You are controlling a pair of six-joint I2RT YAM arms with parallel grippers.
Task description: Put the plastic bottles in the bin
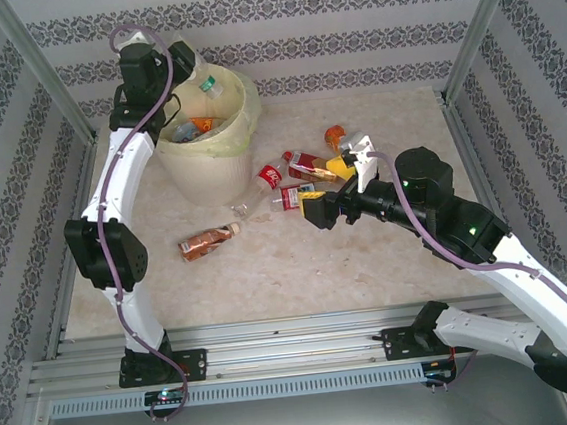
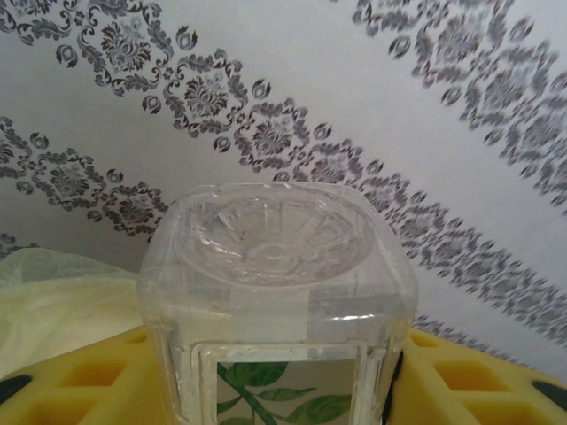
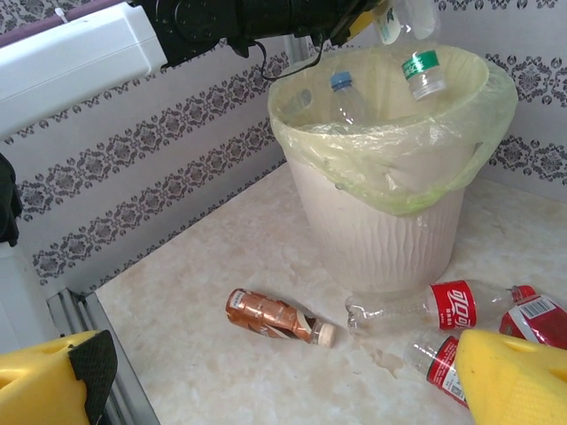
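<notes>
While my left gripper (image 2: 279,390) clamps a clear bottle (image 2: 275,266) above the bin (image 1: 205,175) at far left, my right gripper (image 3: 283,390) gapes empty over loose bottles (image 3: 452,305).

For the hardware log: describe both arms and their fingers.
The left arm and right arm have white links with black joints, each trailed by a purple-grey cable. A green light glows on the right arm. Right fingers are yellow blocks with a black pad; left fingers are yellow with square recesses.
</notes>
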